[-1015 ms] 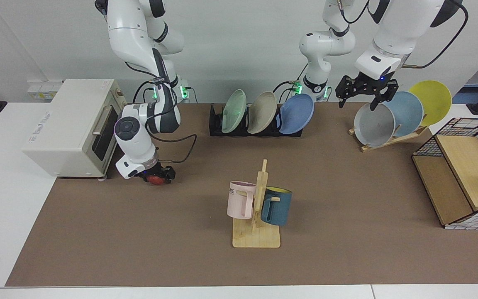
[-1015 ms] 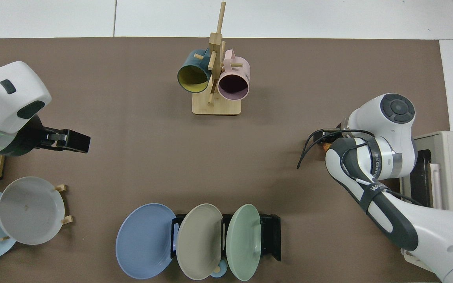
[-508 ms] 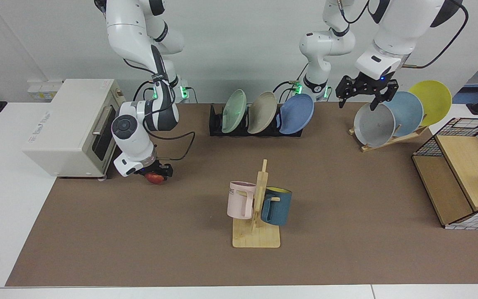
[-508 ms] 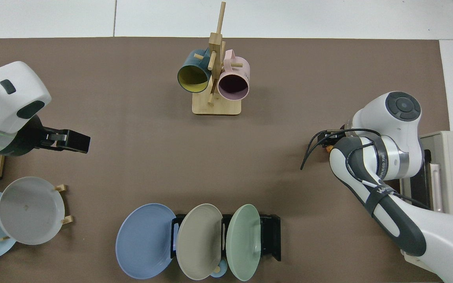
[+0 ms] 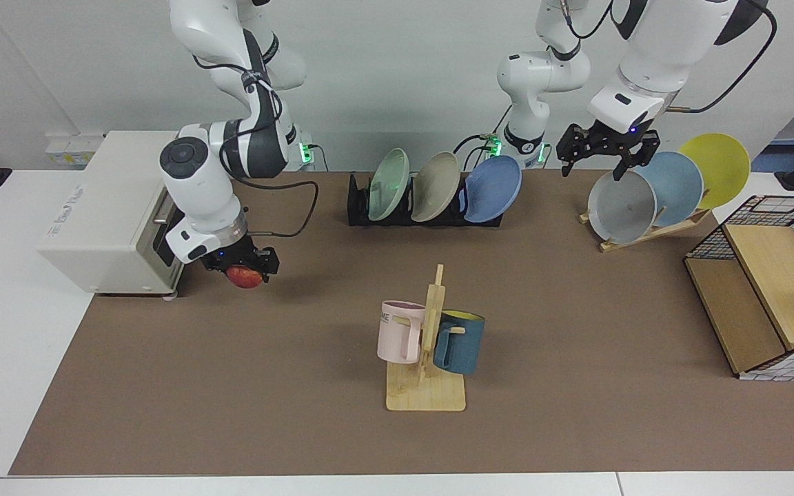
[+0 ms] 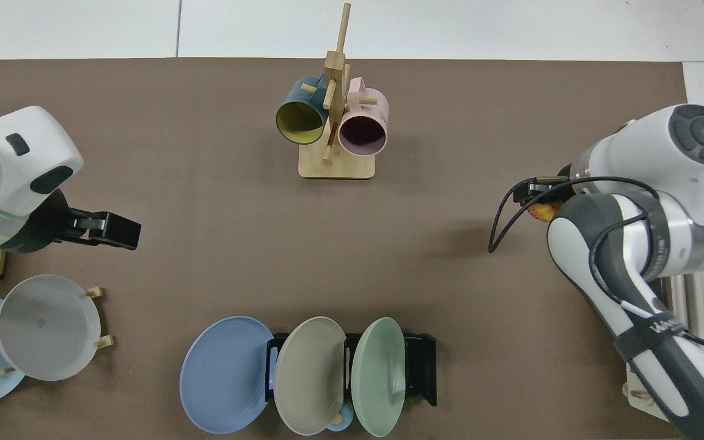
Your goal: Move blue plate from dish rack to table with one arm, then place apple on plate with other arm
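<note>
Gripping the small round red apple with a yellow patch point(image 5: 245, 276) in the right gripper point(image 5: 242, 265), jaws closing on the fruit from both sides, at about nine o'clock on the large flat table with its brown mat and white margins point(image 5: 576, 310) in the facing view, just in front of the cream box-shaped toaster oven point(image 5: 111, 207). Apparently hanging well clear of the mat, judging by the shadow underneath. Showing in the top view only as a sliver of the apple point(image 6: 541, 211) under the right gripper point(image 6: 532, 192), at about three o'clock. Hovering with the left gripper point(image 5: 593, 172), jaws spread wide and holding nothing, at about one o'clock in the facing view, just above the rim of the round grey plate point(image 5: 621, 207) on the slanted light wooden stand point(image 5: 645, 233), well apart from the target. Leaning untouched, meanwhile, the round shallow periwinkle-blue matte plate point(image 5: 493, 189) in the end slot of the low black slotted dish rack point(image 5: 359, 207) at twelve o'clock, beside a beige plate point(image 5: 436, 186) and a pale green plate point(image 5: 389, 184); at six o'clock in the top view, the blue plate point(image 6: 223, 373) jutting off the end of the dish rack point(image 6: 419, 366). Judging the task as barely starting: plate transfer not yet happening, apple getting picked ahead of its turn. Remaining: reaching over to the rack, pulling the plate out, laying it flat on open mat, then setting the apple on it.
</note>
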Robot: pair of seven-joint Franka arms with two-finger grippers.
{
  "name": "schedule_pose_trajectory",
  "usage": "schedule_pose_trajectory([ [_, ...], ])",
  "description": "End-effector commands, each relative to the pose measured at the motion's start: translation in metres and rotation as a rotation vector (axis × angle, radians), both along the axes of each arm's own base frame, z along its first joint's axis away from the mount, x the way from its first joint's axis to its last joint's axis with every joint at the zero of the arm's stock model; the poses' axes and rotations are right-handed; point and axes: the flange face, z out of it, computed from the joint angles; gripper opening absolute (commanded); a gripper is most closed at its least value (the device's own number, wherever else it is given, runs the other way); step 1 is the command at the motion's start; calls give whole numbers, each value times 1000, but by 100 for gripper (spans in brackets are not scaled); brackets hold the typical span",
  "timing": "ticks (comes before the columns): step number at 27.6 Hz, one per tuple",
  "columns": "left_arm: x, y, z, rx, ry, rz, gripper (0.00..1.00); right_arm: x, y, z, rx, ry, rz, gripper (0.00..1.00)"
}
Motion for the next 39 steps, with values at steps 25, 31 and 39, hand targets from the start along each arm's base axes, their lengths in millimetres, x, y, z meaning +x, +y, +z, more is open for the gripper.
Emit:
schedule_pose_trajectory([
  [25, -145, -61, -211, -19, 151, -73, 98, 7, -2, 88, 12, -4, 9, 0],
  [31, -148, -61, -223, -16, 160, -86, 64, 6, -1, 87, 12, -3, 10, 0],
  [39, -143, -63, -203, -11, 172, -90, 0, 6, -4, 87, 12, -1, 6, 0],
])
